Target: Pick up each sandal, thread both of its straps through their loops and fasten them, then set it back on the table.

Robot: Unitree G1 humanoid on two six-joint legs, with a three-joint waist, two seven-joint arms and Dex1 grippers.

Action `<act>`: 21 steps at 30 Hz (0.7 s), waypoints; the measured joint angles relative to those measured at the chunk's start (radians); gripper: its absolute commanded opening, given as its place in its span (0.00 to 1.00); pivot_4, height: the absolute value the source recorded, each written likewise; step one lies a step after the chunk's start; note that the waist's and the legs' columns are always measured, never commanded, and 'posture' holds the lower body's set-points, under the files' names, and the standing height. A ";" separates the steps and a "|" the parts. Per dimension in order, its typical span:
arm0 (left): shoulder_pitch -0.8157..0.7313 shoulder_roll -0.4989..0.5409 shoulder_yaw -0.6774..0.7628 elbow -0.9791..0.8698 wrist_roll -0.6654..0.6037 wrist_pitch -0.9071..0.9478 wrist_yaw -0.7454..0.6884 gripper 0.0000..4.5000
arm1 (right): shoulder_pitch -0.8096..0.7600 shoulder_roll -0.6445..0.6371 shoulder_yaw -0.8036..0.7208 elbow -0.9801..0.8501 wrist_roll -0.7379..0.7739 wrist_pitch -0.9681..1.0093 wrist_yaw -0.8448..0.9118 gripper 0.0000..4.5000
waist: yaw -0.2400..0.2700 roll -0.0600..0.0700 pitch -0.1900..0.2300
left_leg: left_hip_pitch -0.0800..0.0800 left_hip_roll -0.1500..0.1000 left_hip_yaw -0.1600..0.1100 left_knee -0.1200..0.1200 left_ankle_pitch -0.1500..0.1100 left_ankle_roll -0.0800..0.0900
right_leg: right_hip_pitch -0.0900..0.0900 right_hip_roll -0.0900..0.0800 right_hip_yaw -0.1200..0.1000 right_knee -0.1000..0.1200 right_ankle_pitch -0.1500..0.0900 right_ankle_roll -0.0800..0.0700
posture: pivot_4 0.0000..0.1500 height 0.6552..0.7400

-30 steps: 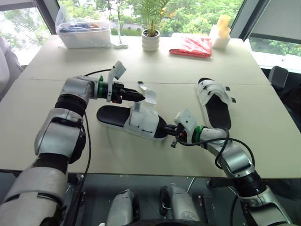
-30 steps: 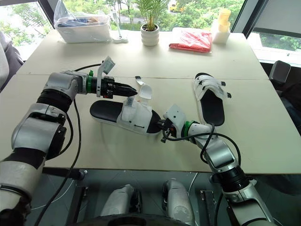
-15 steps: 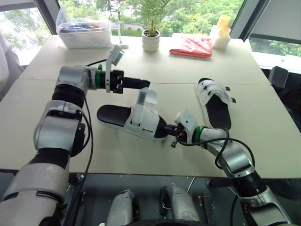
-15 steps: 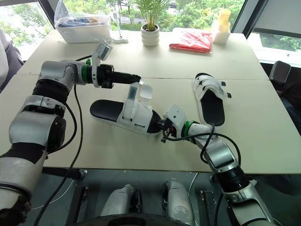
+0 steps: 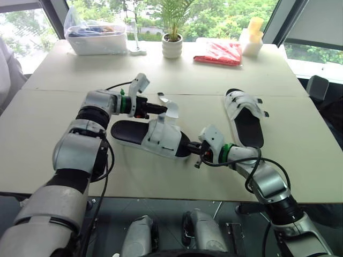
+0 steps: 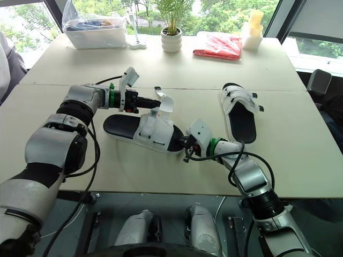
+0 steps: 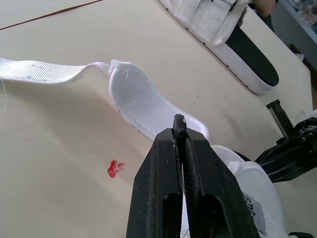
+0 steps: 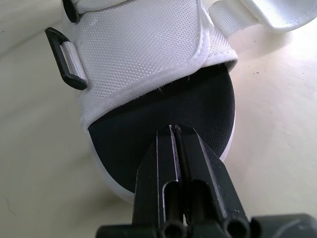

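Both head eyes look forward and down over the table (image 5: 48, 123) from above, sharing one scene. Each wrist camera looks closely along its own closed fingers: the left gripper (image 7: 179, 121) toward the strap (image 7: 138, 104) of the near sandal (image 5: 161, 138), the right gripper (image 8: 174, 130) toward its toe.

Text I can read: none.
Tag (image 7: 251, 210) on the sandal (image 5: 161, 136) upper: dark print, too small for me to read.
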State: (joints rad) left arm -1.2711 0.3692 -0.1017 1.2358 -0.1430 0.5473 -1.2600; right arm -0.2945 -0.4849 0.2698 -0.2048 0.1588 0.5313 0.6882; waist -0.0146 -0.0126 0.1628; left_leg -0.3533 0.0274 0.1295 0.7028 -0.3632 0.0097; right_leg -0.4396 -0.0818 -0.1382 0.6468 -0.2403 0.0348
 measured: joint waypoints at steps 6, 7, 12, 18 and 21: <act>0.026 -0.002 -0.037 -0.005 0.074 0.014 -0.023 0.01 | -0.002 0.000 0.002 0.001 0.000 0.000 0.000 0.00 | 0.000 0.000 0.000 | 0.000 0.000 0.000 0.000 0.000 0.000 | 0.000 0.000 0.000 0.000 0.000 0.000 | 1.00 0.87; 0.033 -0.009 -0.038 -0.004 0.080 0.014 -0.002 0.01 | -0.002 0.000 0.002 0.001 0.000 0.000 0.000 0.00 | 0.000 0.000 0.000 | 0.000 0.000 0.000 0.000 0.000 0.000 | 0.000 0.000 0.000 0.000 0.000 0.000 | 1.00 0.87; 0.034 0.007 -0.005 0.001 0.083 0.014 0.040 0.53 | -0.002 0.000 0.005 0.000 0.000 0.000 -0.002 0.00 | -0.002 0.000 0.000 | 0.000 0.000 0.000 0.000 0.000 0.000 | 0.000 0.000 0.000 0.000 0.000 0.000 | 1.00 0.87; 0.030 0.092 0.044 -0.074 0.060 -0.043 -0.083 0.99 | 0.004 -0.004 0.000 -0.003 -0.001 0.000 -0.002 0.00 | 0.000 -0.001 -0.001 | 0.000 0.000 0.000 0.001 0.000 0.000 | 0.000 0.000 0.000 0.000 0.000 0.000 | 1.00 0.87; 0.032 0.089 0.047 -0.125 0.048 -0.068 -0.137 0.85 | 0.005 -0.003 0.000 -0.004 -0.001 0.000 -0.004 0.00 | 0.000 -0.001 -0.001 | 0.000 0.000 0.000 0.001 0.000 0.000 | 0.001 0.000 0.000 0.000 0.000 0.000 | 1.00 0.87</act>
State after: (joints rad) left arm -1.2387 0.4580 -0.0545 1.1109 -0.0950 0.4793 -1.3968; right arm -0.2897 -0.4883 0.2697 -0.2084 0.1583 0.5313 0.6842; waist -0.0148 -0.0134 0.1621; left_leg -0.3533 0.0274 0.1295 0.7039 -0.3632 0.0097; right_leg -0.4391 -0.0820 -0.1385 0.6472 -0.2403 0.0348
